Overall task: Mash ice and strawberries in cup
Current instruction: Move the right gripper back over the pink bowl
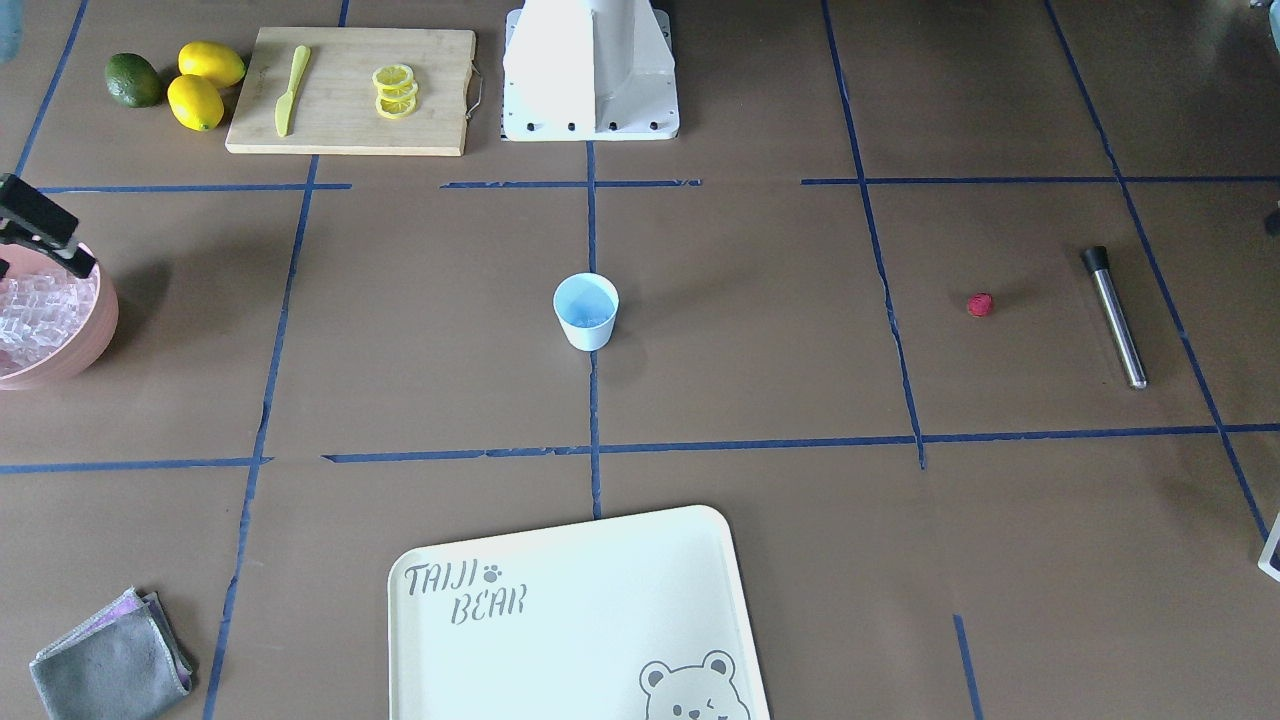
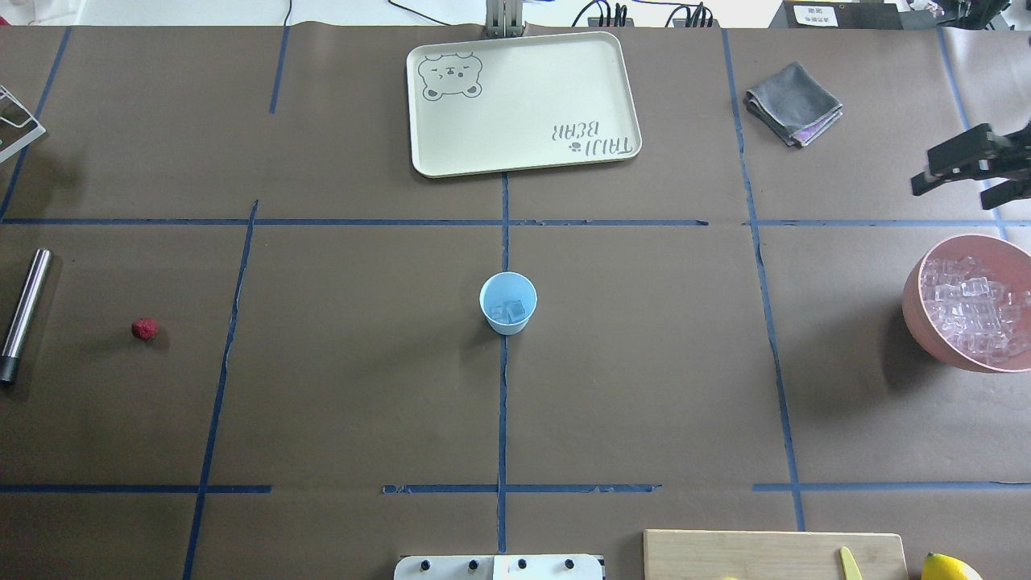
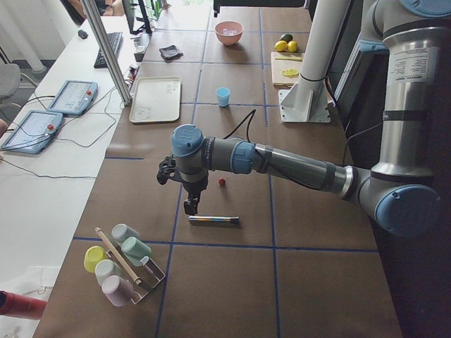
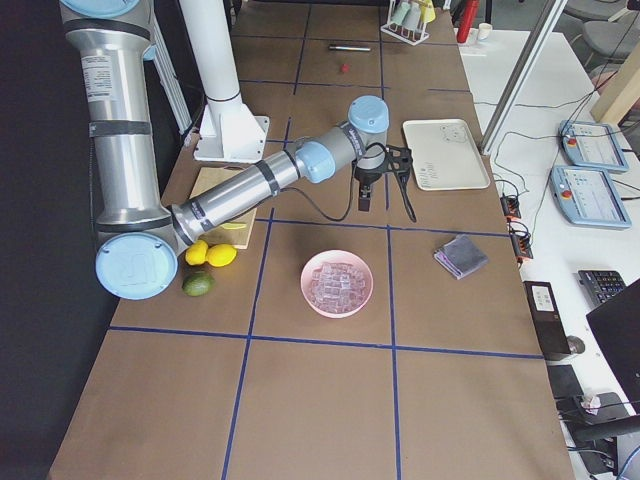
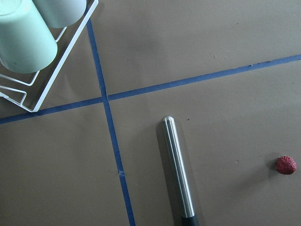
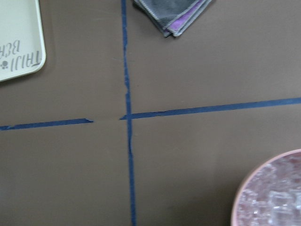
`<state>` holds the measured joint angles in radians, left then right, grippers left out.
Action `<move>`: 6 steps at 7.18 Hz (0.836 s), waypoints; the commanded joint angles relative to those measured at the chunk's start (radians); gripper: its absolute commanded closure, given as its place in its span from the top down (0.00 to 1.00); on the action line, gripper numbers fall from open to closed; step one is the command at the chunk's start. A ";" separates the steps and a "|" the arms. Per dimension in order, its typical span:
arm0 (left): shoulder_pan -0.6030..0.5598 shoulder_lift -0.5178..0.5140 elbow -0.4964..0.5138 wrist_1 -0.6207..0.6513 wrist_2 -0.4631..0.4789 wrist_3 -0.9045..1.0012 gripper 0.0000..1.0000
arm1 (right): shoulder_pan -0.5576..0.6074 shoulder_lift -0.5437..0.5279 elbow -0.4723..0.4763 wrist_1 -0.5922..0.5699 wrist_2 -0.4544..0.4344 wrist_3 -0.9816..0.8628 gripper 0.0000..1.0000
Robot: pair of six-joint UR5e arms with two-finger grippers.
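The pale blue cup (image 2: 508, 302) stands upright at the table's centre, with a few clear ice cubes (image 2: 512, 310) in it. The pink bowl (image 2: 914, 300) at the robot's right is full of ice (image 2: 970, 302). My right gripper (image 2: 954, 189) hovers open and empty beyond the bowl. The red strawberry (image 2: 145, 328) lies alone at the robot's left, next to a steel muddler (image 2: 22, 314). My left gripper (image 3: 190, 206) hangs above the muddler's end (image 3: 213, 220). It shows only in the exterior left view, and it is open.
A cream tray (image 2: 523, 157) lies beyond the cup. A grey cloth (image 2: 793, 103) is near the right gripper. A cutting board (image 1: 350, 90) with lemon slices and a knife, two lemons (image 1: 205, 85) and a green fruit (image 1: 133, 80) sit by the robot's base. A cup rack (image 5: 33, 61) stands near the muddler.
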<state>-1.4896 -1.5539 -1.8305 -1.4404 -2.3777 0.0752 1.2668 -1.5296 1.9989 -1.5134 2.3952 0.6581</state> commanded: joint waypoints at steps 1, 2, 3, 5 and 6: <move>0.000 0.000 -0.001 0.000 0.000 0.000 1.00 | 0.135 -0.046 -0.058 -0.089 0.002 -0.328 1.00; 0.000 0.000 -0.004 0.000 0.000 0.000 1.00 | 0.161 -0.044 -0.067 -0.137 -0.019 -0.429 1.00; 0.000 0.000 -0.006 0.000 0.000 0.002 1.00 | 0.169 -0.047 -0.077 -0.143 -0.054 -0.471 1.00; 0.000 0.000 -0.004 0.000 0.000 0.002 1.00 | 0.169 -0.052 -0.091 -0.140 -0.062 -0.485 1.00; 0.000 0.000 0.003 0.000 0.000 0.002 1.00 | 0.169 -0.055 -0.089 -0.142 -0.060 -0.485 1.00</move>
<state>-1.4895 -1.5539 -1.8333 -1.4404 -2.3777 0.0766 1.4348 -1.5805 1.9115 -1.6536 2.3358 0.1790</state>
